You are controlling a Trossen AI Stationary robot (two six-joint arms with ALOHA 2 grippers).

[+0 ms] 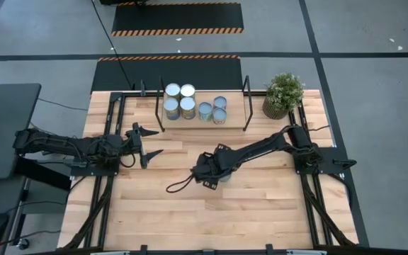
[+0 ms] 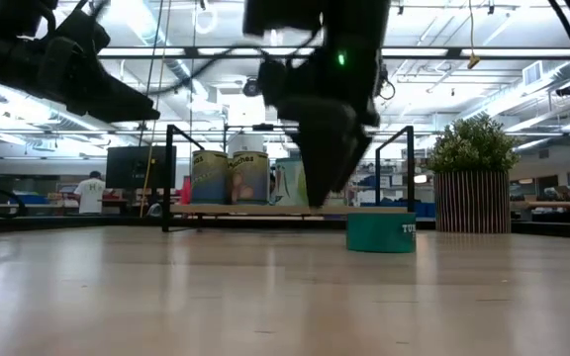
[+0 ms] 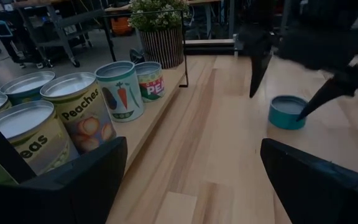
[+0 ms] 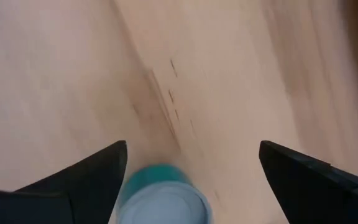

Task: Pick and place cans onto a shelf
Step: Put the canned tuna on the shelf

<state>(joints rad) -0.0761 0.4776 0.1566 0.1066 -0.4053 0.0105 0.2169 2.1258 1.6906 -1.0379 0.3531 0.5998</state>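
A short teal can (image 3: 286, 112) with a silvery top stands upright on the wooden tabletop, right of centre (image 2: 379, 232). My right gripper (image 4: 191, 162) hangs over it, open and pointing steeply down, with its fingers still above and a little to one side of the can (image 4: 163, 200). In the high view that gripper (image 1: 214, 175) largely covers the can. Several labelled cans (image 1: 183, 100) stand upright on the shelf (image 1: 236, 113) at the table's far edge. My left gripper (image 1: 157, 142) waits open at the table's left, clear of everything.
A potted green plant (image 1: 283, 94) stands at the far right, beside the shelf's black upright (image 1: 246, 92). A black cable loop (image 1: 179, 185) trails from the right gripper over the tabletop. Bare board lies on the shelf's right end and across the near half of the table.
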